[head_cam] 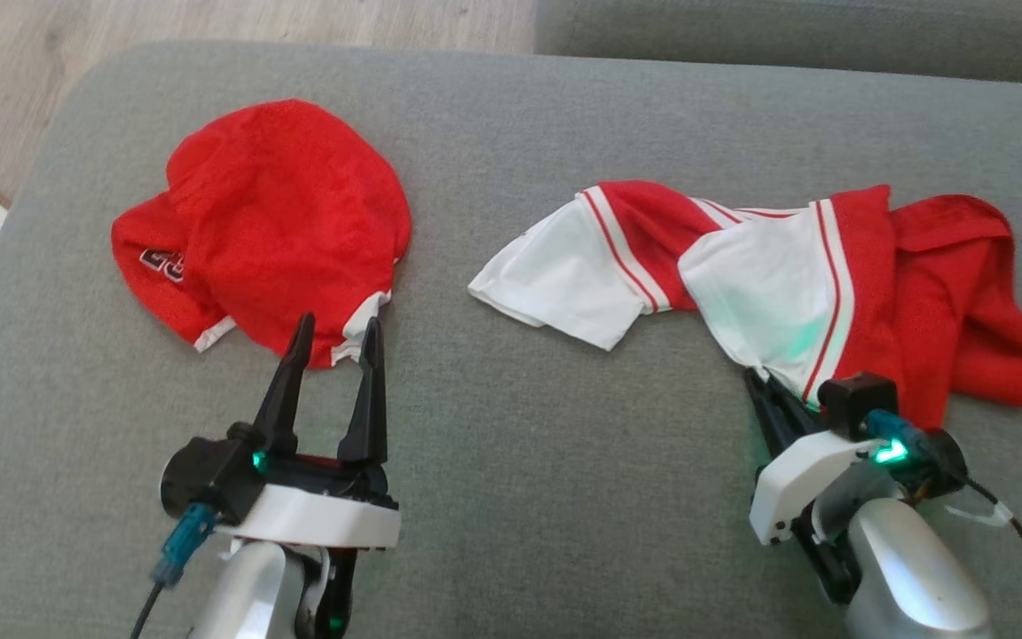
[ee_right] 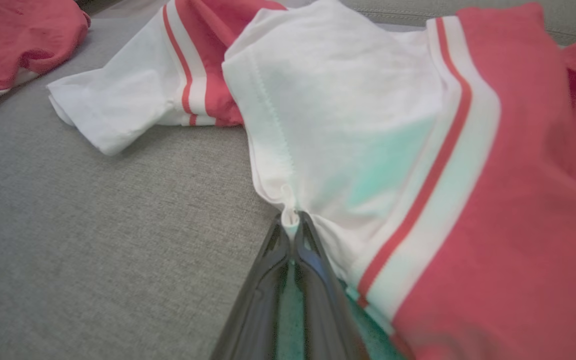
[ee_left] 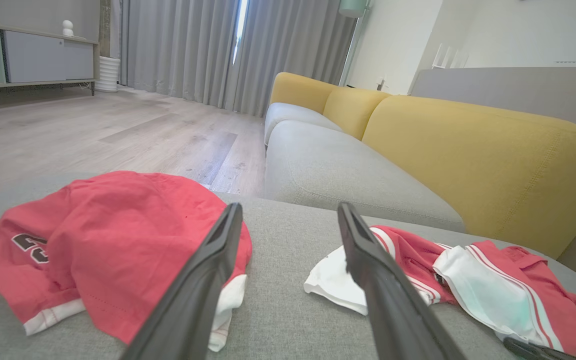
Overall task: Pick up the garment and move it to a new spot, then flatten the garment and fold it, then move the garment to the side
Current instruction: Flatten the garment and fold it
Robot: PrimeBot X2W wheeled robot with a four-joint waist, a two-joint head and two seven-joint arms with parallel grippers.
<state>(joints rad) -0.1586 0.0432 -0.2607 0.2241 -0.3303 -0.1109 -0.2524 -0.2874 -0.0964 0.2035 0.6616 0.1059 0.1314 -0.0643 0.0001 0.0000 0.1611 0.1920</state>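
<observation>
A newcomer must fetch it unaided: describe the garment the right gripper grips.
On the grey cushion, look to the robot's right, where the right gripper is shut on a white edge. That sprawled shirt has white sleeves with red stripes; the heap beside it is rounded and almost all red.

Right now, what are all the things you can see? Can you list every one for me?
grey cushion: 1, grey, under both garments
red and white garment: 1, red with white panels and stripes, crumpled on the cushion's right side
red garment: 1, red with white trim and dark print, bunched on the cushion's left side
sofa: 1, grey seat with yellow back, beyond the cushion
wooden floor: 1, pale brown, beyond the cushion
curtains: 1 set, grey, far wall
cabinet: 1, pale, far left by the wall
left hand: 1, dark fingers, open, at the red garment's near edge
right hand: 1, dark fingers, shut on the red and white garment's white hem
</observation>
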